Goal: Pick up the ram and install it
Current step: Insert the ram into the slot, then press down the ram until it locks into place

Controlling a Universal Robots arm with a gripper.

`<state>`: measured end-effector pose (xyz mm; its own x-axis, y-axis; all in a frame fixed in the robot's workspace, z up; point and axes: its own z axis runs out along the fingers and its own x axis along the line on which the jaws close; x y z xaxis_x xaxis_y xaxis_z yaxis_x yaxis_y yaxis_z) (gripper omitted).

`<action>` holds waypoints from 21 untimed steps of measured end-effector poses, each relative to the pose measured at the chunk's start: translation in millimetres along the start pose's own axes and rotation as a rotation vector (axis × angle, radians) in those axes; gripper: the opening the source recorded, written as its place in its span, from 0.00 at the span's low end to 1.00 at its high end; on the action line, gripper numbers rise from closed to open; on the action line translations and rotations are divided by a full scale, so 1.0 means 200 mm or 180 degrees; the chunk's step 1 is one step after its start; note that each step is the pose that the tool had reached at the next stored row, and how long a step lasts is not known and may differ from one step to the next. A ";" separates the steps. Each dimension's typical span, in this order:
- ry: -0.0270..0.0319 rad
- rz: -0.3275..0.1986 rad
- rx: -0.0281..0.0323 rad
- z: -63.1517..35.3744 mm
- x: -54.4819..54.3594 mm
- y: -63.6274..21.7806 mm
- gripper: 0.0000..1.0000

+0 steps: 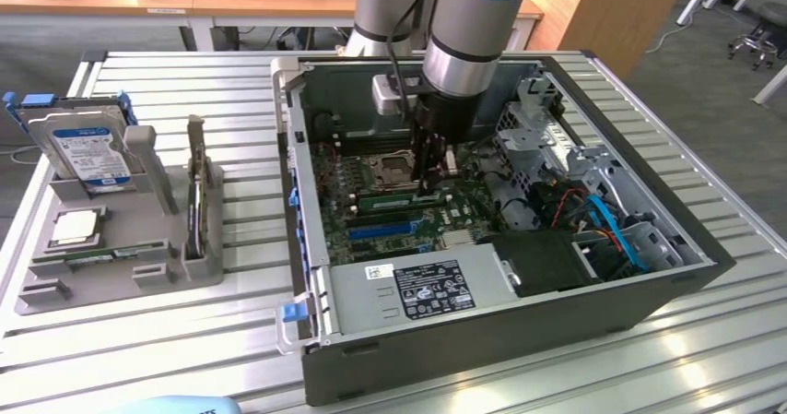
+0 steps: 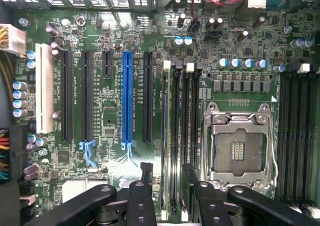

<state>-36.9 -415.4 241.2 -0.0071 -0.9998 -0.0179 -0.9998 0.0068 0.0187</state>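
Where it sits slotted, the ram point(image 1: 396, 195) looks thin, green.

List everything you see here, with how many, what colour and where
computer case: one, dark grey, on the slatted table
motherboard: one, green, inside the case
ram: two, green, one in a slot beside the empty processor socket, one in the parts tray
blue expansion slot: one, on the motherboard
parts tray: one, grey, at the exterior view's left
hard drive: one, silver and blue, upright in the tray
processor chip: one, silver, flat in the tray
gripper: one, black, open above the ram slots
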 end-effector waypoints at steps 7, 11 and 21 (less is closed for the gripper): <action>0.0001 0.0000 -0.0005 -0.072 0.00 0.001 0.36; 0.0001 0.0000 -0.0008 -0.109 0.00 0.002 0.36; 0.0001 0.0000 -0.0009 -0.138 0.00 0.002 0.36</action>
<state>-36.8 -415.4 268.8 -0.0071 -0.9998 -0.0177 -0.9997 0.0067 0.0215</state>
